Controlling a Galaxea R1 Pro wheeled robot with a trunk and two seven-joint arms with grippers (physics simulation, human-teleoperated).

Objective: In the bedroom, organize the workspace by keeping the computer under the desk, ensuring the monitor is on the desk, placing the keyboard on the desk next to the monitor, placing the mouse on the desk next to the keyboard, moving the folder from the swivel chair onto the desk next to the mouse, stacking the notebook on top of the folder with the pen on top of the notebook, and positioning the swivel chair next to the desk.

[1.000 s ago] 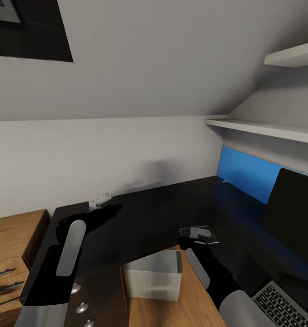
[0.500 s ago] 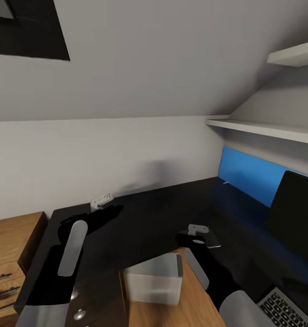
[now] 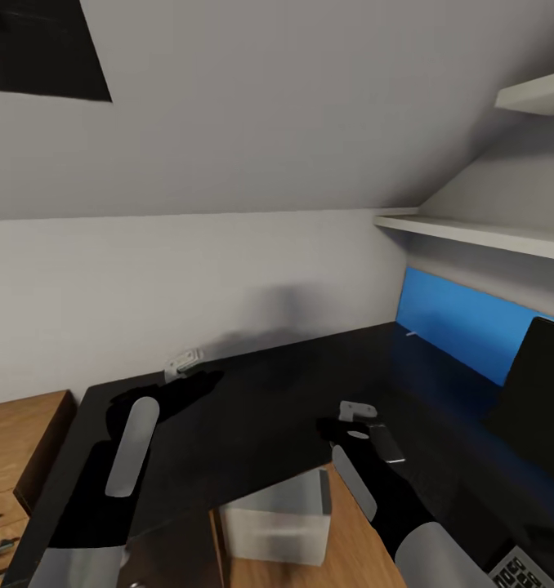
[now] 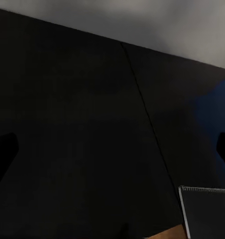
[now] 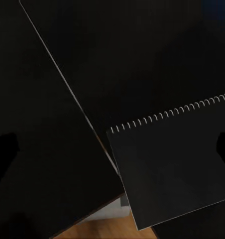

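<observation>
Right gripper [image 3: 360,420], matte black with grey links, hovers over the glossy black desk [image 3: 261,400]; its dark fingertips [image 5: 4,149] stand wide apart, empty. Beneath it lies the black spiral-bound notebook [image 5: 177,164], a flat rectangle on the desktop. Left gripper [image 3: 183,371] likewise spread open, holding nothing. Below the desk edge stands a boxy silver computer [image 3: 277,514] on the wood floor [image 3: 342,547]. A blue panel [image 3: 457,322] backs the desk.
</observation>
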